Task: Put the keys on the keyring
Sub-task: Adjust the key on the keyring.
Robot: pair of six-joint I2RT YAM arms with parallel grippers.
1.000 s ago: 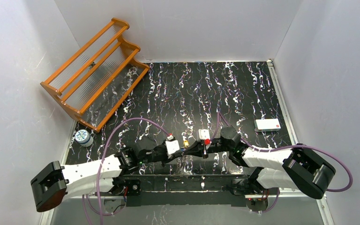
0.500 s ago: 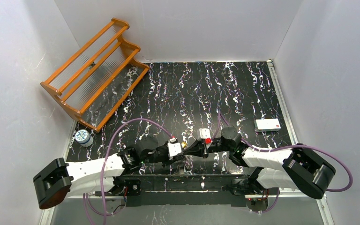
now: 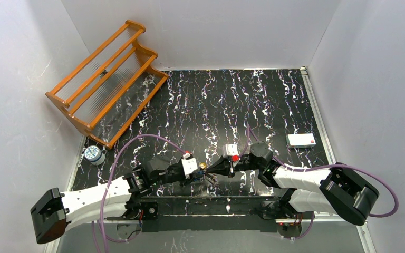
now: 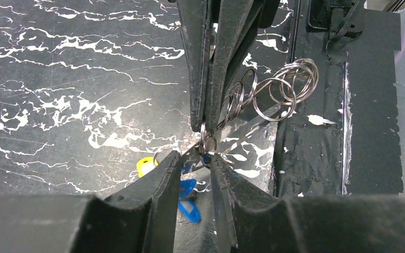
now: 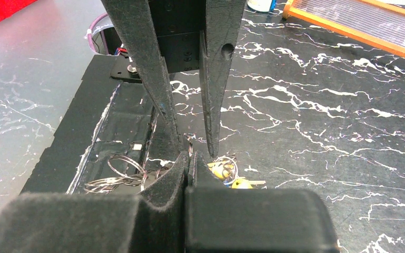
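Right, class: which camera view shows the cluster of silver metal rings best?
The left wrist view: the silver metal rings lie mostly unobstructed, loops separately visible. The right wrist view shows them low, partly behind the right pincer. The top view shows them too small to discern.

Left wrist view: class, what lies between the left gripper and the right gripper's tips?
A small metal ring, pinched by the shut right gripper, ahead of the open left gripper, seen in the left wrist view.

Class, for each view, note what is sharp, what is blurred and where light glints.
Left wrist view: the left fingers at the bottom are blurred, the metal rings glint sharply. Right wrist view: the right fingers are soft too. Top external view: evenly lit, keys too small to resolve.
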